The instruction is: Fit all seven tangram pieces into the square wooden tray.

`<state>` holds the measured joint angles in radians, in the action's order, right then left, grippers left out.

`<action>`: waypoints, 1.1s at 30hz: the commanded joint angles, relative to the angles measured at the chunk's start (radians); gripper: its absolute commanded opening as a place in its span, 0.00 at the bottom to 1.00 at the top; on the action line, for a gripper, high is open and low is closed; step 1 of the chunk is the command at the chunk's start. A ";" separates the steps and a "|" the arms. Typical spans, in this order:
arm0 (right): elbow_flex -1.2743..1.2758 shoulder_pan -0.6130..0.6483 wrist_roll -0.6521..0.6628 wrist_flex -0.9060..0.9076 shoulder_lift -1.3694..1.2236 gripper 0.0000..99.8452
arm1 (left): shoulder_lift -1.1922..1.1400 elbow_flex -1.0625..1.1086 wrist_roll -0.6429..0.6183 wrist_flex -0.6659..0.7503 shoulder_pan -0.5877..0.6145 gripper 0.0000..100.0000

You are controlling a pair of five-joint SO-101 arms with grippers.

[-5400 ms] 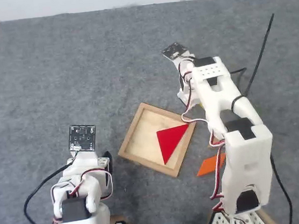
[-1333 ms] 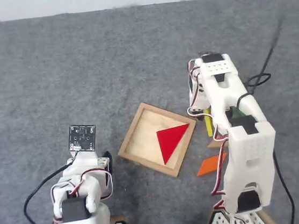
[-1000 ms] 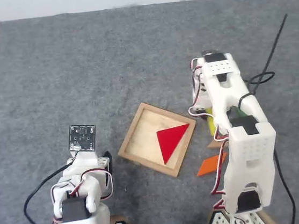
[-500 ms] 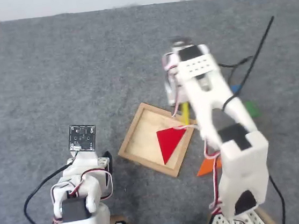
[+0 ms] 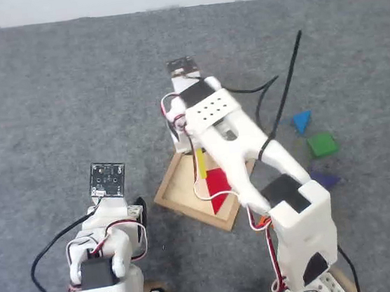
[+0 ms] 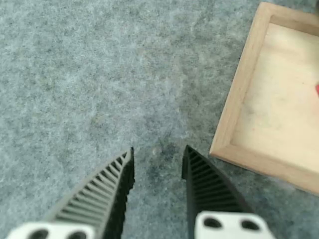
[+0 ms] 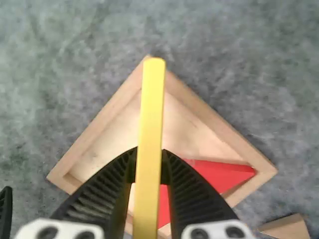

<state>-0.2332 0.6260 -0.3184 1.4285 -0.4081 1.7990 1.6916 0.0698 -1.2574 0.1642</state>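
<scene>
**A:** What is the right end effector [image 7: 148, 167] doing?

**B:** It is clamped on a yellow piece [image 7: 152, 99]. The piece is a thin slab held on edge, pinched between the two ribbed fingers, with its free end sticking out past the fingertips.

**A:** And where is that relative to the tray [image 5: 191, 213]?

**B:** Above it. In the high view the right arm stretches from the near right across the tray, and the yellow piece hangs over the tray's far part. I cannot tell whether it touches the wooden floor.

**A:** Is anything lying in the tray?

**B:** A red triangle [image 7: 214, 174] lies flat inside, in the right part, with one point reaching toward the right corner. The arm covers some of it from above. The left part of the tray floor is bare wood.

**A:** What about the other pieces?

**B:** Three sit on the grey tabletop [image 5: 69, 97], well to the right of the tray. The blue triangle [image 5: 302, 120] is farthest, the green square [image 5: 322, 145] is nearer, and the purple piece [image 5: 323, 179] is nearer again. An orange piece [image 5: 262, 221] peeks out from under the right arm, just beyond the tray's near right corner.

**A:** And the left end effector [image 6: 158, 151]?

**B:** It is at the near left, low over bare tabletop, just beside the tray's left rim. Its fingers are parted by a moderate gap and grip nothing.
</scene>
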 commanded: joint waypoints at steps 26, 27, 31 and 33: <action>-0.063 0.090 0.031 -0.027 -0.059 0.20 | 0.028 -0.008 0.006 -0.009 -0.002 0.15; -0.064 0.090 0.032 -0.028 -0.053 0.19 | 0.028 -0.008 0.006 -0.009 -0.002 0.15; -0.069 0.054 0.034 -0.024 -0.039 0.18 | 0.028 -0.008 0.006 -0.009 -0.002 0.15; -0.069 0.024 0.034 -0.022 -0.024 0.18 | 0.028 -0.008 0.006 -0.009 -0.002 0.15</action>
<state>-0.2332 0.7012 -0.3000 1.4101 -0.4849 1.7990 1.6916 0.0698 -1.2574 0.1642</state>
